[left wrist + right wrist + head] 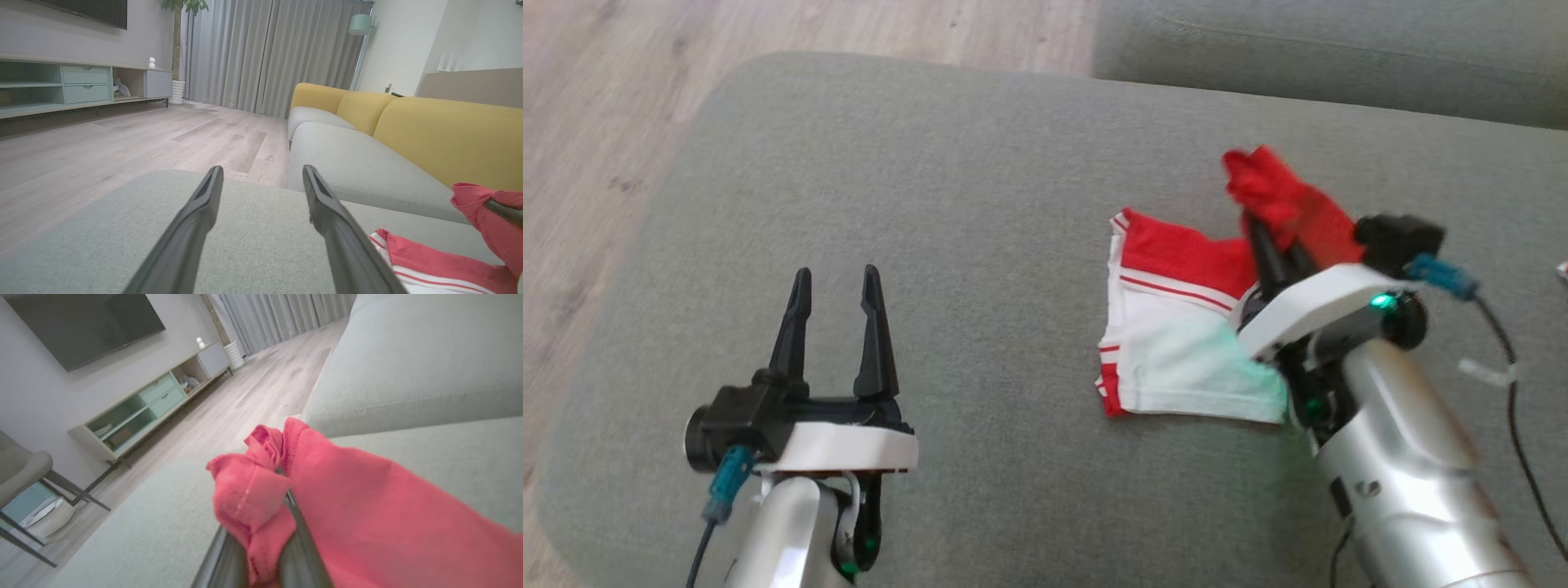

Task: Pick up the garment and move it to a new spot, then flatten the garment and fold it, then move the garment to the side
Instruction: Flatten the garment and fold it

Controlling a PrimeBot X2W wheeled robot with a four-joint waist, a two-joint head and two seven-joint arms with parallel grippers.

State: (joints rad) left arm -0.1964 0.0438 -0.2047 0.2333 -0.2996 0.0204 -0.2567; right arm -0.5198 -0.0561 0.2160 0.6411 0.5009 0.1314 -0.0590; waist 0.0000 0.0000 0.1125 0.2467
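Observation:
The garment (1176,327) is a small red and white piece with striped trim, lying on the grey sofa cushion (980,204) right of the middle. Its red end (1282,200) is lifted off the cushion, and my right gripper (1270,233) is shut on that red cloth. In the right wrist view the red fabric (327,498) bunches around the fingers (300,531) and drapes to the right. My left gripper (837,282) stands open over bare cushion at the lower left, well away from the garment. The left wrist view shows the garment (441,261) at its lower right.
Wooden floor (596,122) lies beyond the cushion's left and far edges. A second grey seat (1339,57) sits behind, with yellow backrests (449,134). A low TV cabinet (81,85) stands across the room. A cable (1515,384) hangs off my right wrist.

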